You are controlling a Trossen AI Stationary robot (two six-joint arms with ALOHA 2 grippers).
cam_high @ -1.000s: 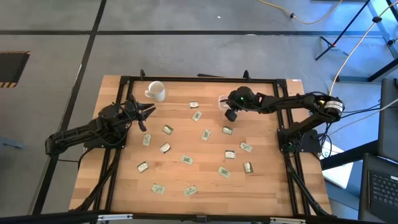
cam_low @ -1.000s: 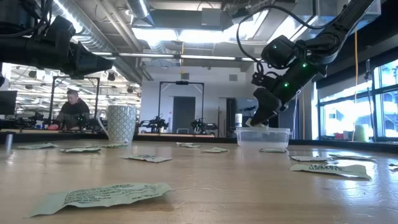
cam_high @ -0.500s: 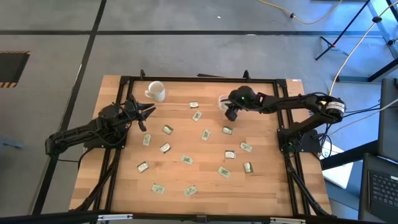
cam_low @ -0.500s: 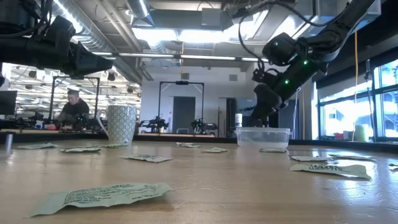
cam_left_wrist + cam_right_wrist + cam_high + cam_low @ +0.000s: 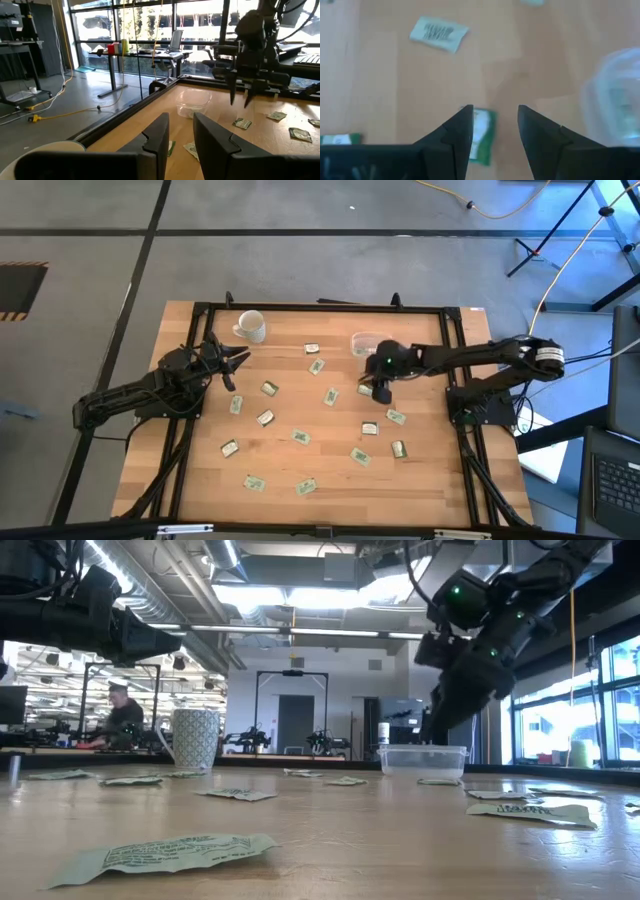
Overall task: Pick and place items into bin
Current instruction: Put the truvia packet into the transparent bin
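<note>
Just beside small clear squarish plastic bin [image 5: 364, 343]: right gripper [image 5: 381, 392], fingers spread, above pale green flat packet [image 5: 481, 134]. Near white mug [image 5: 250, 326]: left gripper [image 5: 235, 366], fingers parted, empty.

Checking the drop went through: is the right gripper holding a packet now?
No. The right gripper is open and empty above a packet on the table.
</note>
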